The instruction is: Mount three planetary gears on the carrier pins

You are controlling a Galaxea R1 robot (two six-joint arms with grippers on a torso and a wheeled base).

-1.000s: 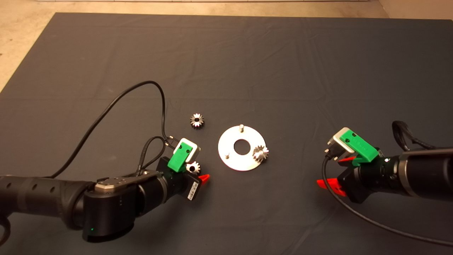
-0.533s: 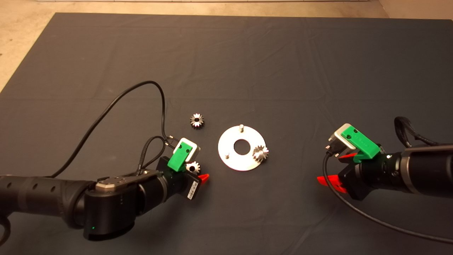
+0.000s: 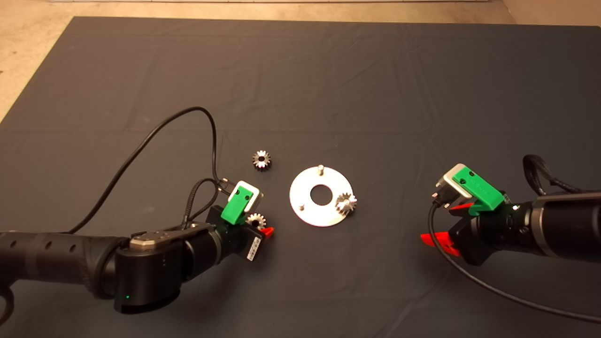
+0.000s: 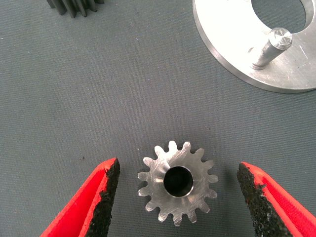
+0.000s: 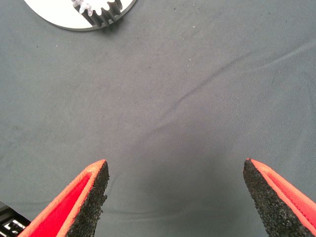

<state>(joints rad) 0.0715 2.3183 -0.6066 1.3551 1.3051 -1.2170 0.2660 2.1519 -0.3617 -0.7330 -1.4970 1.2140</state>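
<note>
A dark mat [image 3: 328, 70] is spread over the table, and everything else is laid on it. The left arm [image 3: 94, 263] is brought in from the left edge and the right arm [image 3: 554, 225] from the right edge.

Near the mat's centre a flat silver carrier disc [image 3: 307, 211] is laid, its central hole facing straight up. Three carrier pins are stood upright near its rim: one at the far edge [image 3: 320, 167], one on the left side [image 3: 302, 205], and one carrying a planetary gear [image 3: 346, 203] on the right side.

The left gripper [image 4: 177, 197] is held just left of the disc, its fingers spread wide on either side of a second planetary gear [image 4: 177, 181]. That gear is laid flat on the mat, bore axis vertical, with clear gaps to both pads.

A third planetary gear [image 3: 261, 160] is laid flat, bore upward, beyond the left gripper and well clear of the disc.

The right gripper [image 5: 175, 197] is held well to the right of the disc, fingers parted over bare mat.
</note>
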